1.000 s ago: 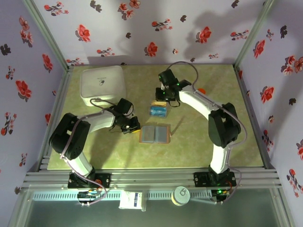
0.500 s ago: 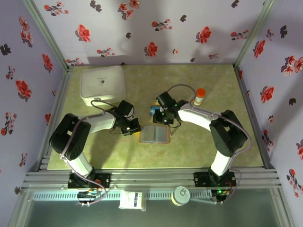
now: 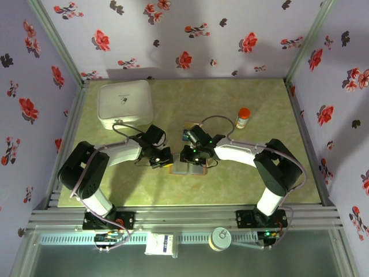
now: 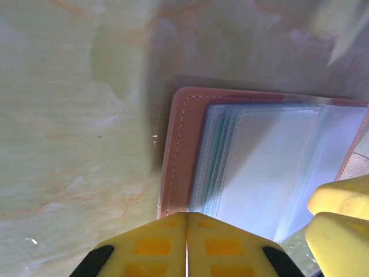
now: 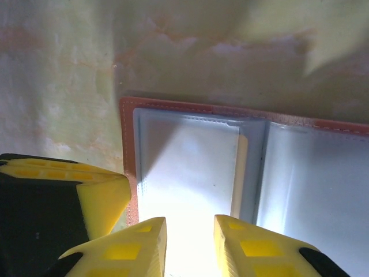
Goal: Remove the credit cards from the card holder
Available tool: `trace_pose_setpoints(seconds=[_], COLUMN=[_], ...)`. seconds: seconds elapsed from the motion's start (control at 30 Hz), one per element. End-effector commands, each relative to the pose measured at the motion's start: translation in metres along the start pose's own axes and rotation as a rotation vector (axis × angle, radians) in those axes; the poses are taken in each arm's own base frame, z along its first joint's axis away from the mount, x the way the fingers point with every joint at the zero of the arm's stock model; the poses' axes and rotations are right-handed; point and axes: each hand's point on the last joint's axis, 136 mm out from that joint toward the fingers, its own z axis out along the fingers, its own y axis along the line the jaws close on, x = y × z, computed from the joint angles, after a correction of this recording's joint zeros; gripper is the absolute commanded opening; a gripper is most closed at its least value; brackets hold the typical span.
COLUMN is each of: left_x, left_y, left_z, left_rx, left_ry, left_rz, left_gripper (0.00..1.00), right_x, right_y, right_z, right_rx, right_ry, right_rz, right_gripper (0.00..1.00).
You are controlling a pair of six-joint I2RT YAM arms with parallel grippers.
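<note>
Card holder (image 3: 195, 169), brown with pale blue-grey pockets, lies open and flat on a green marbled table (image 3: 253, 179). Left gripper (image 4: 186, 248) sits at the holder's left edge, jaws pressed together. Right gripper (image 5: 190, 242) hangs over one clear page of the holder, jaws a little apart. Both arms hide much of the holder from above. Just beyond the holder, behind the right wrist, a sliver of blue credit cards (image 3: 185, 137) shows (their number cannot be told). Farther beyond the holder stand one white square box (image 3: 125, 104) to the left and one orange-capped bottle (image 3: 243, 118) to the right.
</note>
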Motion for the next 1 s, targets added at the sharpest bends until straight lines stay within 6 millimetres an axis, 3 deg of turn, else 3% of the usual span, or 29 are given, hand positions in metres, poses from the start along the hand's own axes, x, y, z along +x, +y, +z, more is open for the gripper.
trace_pose_setpoints(seconds=[0.0, 0.47, 0.97], left_x=[0.008, 0.009, 0.010], left_y=[0.011, 0.020, 0.022], left_z=[0.008, 0.015, 0.014], left_rx=[-0.034, -0.062, -0.070], left_ry=[0.029, 0.043, 0.045], left_rz=[-0.015, -0.017, -0.020], left_gripper=[0.08, 0.07, 0.07], right_x=[0.000, 0.005, 0.006], right_y=[0.011, -0.001, -0.020], right_z=[-0.001, 0.014, 0.000], right_rx=[-0.043, 0.006, 0.095], right_ry=[-0.004, 0.035, 0.001], right_rz=[0.015, 0.022, 0.010], right_gripper=[0.28, 0.27, 0.27])
